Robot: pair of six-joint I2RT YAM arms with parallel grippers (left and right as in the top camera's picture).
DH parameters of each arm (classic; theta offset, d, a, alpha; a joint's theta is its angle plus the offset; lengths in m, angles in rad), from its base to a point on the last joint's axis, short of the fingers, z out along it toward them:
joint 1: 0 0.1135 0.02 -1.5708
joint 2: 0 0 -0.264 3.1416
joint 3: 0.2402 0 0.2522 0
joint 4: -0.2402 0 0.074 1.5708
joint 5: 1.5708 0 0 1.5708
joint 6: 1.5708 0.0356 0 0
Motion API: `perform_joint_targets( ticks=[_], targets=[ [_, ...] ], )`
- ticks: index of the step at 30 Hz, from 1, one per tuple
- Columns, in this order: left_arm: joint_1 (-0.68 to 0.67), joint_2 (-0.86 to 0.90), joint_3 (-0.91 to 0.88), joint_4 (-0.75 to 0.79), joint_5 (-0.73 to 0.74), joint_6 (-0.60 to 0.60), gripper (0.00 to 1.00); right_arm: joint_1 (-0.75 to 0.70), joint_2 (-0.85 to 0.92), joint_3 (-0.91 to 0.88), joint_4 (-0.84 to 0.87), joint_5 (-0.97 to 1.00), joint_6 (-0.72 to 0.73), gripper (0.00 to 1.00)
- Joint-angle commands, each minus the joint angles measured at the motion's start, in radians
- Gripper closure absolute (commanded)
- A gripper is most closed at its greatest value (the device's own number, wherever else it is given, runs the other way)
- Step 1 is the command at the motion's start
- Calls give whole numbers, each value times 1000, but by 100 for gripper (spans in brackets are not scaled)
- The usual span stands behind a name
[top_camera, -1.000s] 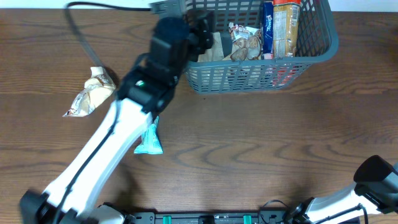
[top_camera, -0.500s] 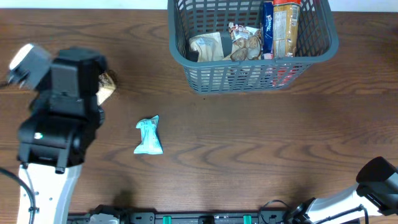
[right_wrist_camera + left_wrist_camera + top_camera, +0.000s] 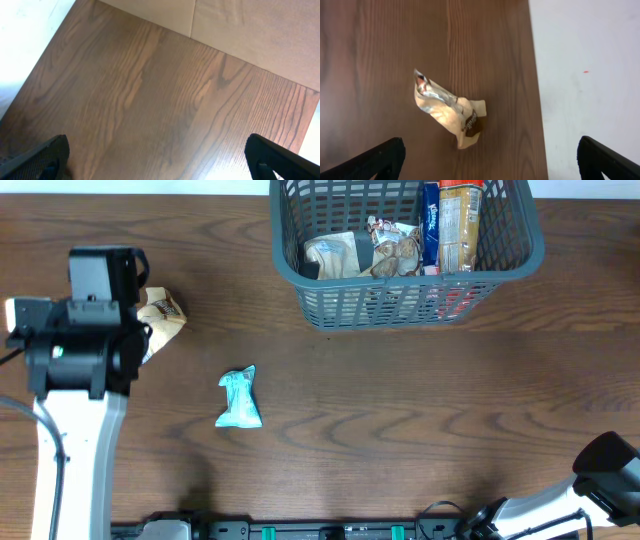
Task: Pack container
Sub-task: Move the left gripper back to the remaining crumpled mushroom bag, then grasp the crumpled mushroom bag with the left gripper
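Note:
The container (image 3: 530, 255), a dark grey slotted basket, stands at the back of the table. It holds a pale packet (image 3: 330, 256), a crumpled snack bag (image 3: 396, 250), a blue pack (image 3: 431, 225) and a tan pack (image 3: 461, 218). A beige packet (image 3: 165, 318) lies at the far left of the table, and a teal packet (image 3: 240, 398) lies nearer the middle. My left gripper (image 3: 490, 156) hovers open above the beige packet (image 3: 447, 111), touching nothing. My right gripper (image 3: 156, 150) is open over bare wood.
The right arm (image 3: 605, 468) sits at the front right corner. In the left wrist view the table edge (image 3: 534, 100) runs close beside the beige packet, with pale floor beyond it. Bare wood lies between the teal packet and the container.
My left arm pulled away from the container's left end and swung to the far left, over the beige packet. A pale packet now shows in the container. The right arm stayed still.

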Motion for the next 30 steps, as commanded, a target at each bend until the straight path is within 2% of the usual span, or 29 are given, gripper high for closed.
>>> perform_joint_targets(
  ticks=[1,6,11,22,30],
  targets=[
    [37,108,-8,34,95,-53,1,-10,7,-5,3,6,2,1],
    [82,260,-8,81,218,-53,1,-25,7,-5,3,8,2,1],
    [93,354,-8,80,237,-77,1,-54,7,-8,17,57,2,1],
    [124,435,-8,157,232,-89,1,-88,25,-15,18,37,3,1],
    [167,502,-8,158,290,-332,1,-89,33,-15,4,23,3,1]
  ],
)
